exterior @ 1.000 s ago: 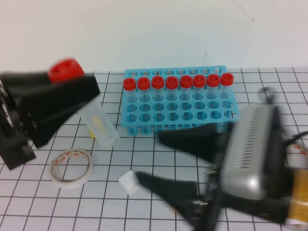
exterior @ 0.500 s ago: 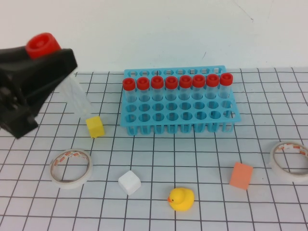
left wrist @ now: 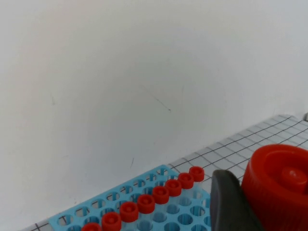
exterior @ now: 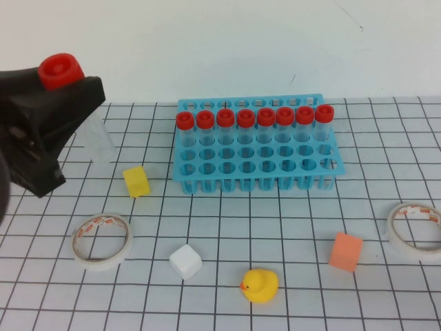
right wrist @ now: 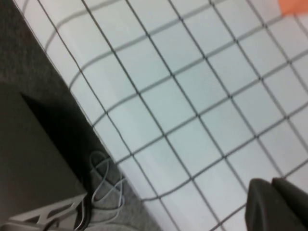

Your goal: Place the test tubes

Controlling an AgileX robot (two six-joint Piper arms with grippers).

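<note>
1. Your right gripper [right wrist: 275,204] has swung out of the high view; its wrist camera shows only the fingertips, pressed together and cut off at the edge.
2. Well left of the rack [exterior: 256,181], your left gripper [exterior: 77,95] clamps the red-capped test tube [exterior: 98,142], and its fingers hide the tube's upper body.

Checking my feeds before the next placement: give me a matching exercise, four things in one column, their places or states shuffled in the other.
Things:
1. left pincer
2. right pincer
3. yellow cube
4. duck

Places or states:
A. between the white cube and the orange cube
B. raised on the robot's left, shut on a test tube
C. shut, empty, over the grid mat near its edge
D. just left of the rack front

Pairs: 1-B, 2-C, 3-D, 4-A.
</note>
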